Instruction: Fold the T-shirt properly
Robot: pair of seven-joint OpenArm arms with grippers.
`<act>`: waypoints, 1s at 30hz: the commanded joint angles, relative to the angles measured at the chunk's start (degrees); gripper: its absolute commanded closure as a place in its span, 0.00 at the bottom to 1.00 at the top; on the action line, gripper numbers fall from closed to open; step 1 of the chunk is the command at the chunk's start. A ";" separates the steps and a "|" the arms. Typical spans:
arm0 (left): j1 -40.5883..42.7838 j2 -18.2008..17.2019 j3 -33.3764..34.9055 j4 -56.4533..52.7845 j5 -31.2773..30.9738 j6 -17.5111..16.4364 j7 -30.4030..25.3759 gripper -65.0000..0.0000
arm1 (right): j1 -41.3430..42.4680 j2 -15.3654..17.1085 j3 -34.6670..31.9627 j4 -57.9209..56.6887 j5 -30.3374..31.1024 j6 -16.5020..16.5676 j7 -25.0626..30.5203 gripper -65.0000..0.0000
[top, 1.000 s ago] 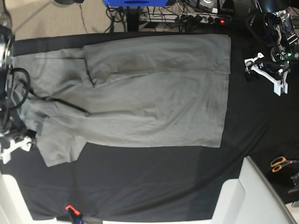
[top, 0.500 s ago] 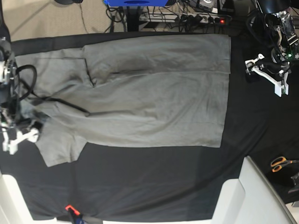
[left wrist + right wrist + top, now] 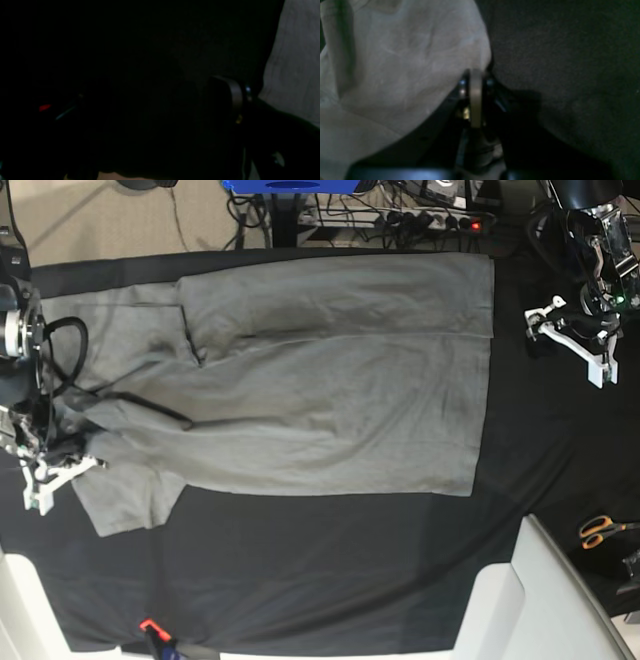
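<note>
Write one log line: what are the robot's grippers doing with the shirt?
right gripper: shut on T-shirt sleeve edge | left gripper: open, off the shirt | T-shirt: flat on black cloth

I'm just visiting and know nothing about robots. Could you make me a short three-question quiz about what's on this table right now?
1. True or false: the T-shirt lies bunched in a ball.
2. Which gripper is at the sleeve? A) left gripper B) right gripper
3. What orange-handled tool lies on the black cloth?

Key
1. False: it lies spread flat.
2. B: its jaws are shut at the shirt's edge; the left one stands open, off the shirt.
3. Scissors.
</note>
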 commanded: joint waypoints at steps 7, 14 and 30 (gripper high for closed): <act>-4.38 -0.97 -0.15 0.48 -0.25 -0.28 -0.83 0.12 | 0.16 1.09 0.11 5.45 0.36 0.17 0.53 1.00; -18.27 -3.08 7.68 -6.90 -0.25 -0.19 -0.47 0.12 | -0.90 0.65 0.20 6.68 0.36 0.17 0.53 1.00; -29.70 1.23 15.15 -26.42 -0.25 -0.01 -0.65 0.12 | -5.65 1.09 0.20 18.90 0.36 0.17 -5.89 1.00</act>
